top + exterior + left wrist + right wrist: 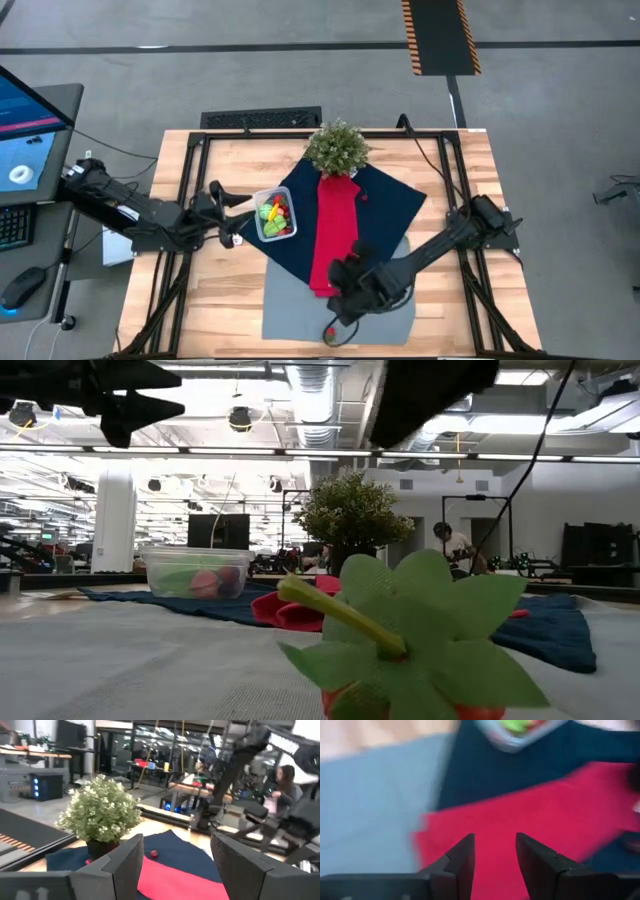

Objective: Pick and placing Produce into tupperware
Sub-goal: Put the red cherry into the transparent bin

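Wood table (440, 190) under me, layered with a grey mat (290, 300), a navy cloth (395, 200) and a red strip (335, 225) running down its middle. Plant (337, 147) stands at the far end of the strip.

Tupperware (273, 216) sits on the navy cloth's left corner, just beside the strip. I see produce (274, 212) inside: green, yellow and red pieces. Low view shows the tub (196, 571) upright with reddish and green pieces behind its clear wall.

One more piece lies at the near edge of the grey mat: red with a green leafy top (331, 334). It fills the low view close to the lens (415, 635), leaves and stem up.

A tiny red berry (154, 853) lies on the navy cloth near the plant; I see it from the left wrist.

Left gripper (216, 210) hangs off the table, just left of the tub, not touching it. Its fingers (125, 862) stand spread with nothing between them.

Right gripper (345, 272) is over the near end of the strip, above the leafy piece's side of the table. Its fingers (462, 855) are apart, gap showing red cloth only, holding nothing.

People and workbenches show in the room beyond the table.
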